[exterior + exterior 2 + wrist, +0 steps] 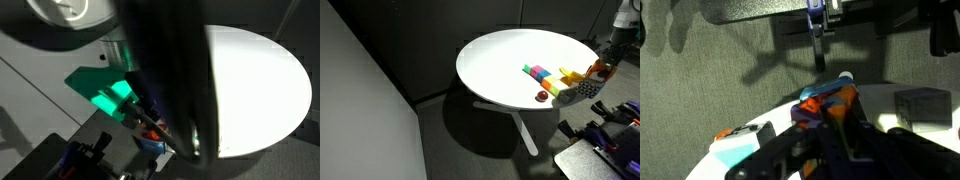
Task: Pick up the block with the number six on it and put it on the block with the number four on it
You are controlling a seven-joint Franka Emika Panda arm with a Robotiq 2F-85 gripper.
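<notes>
In an exterior view my gripper (602, 68) hangs over the right edge of the round white table (500, 60). Its fingers are closed round what looks like a crumpled orange and blue packet; no digit is readable. In the wrist view the dark fingers (830, 120) grip an orange piece (825, 103) with blue at its top. A row of coloured blocks (545, 76) (green, pink, yellow) lies on the table to the left of the gripper. I cannot read a four on any of them.
A small red object (541, 96) sits near the table's front edge. A grey box (586, 88) stands below the gripper and shows in the wrist view (921, 103). The arm (165, 70) blocks most of an exterior view. Dark equipment (605, 140) stands at the lower right.
</notes>
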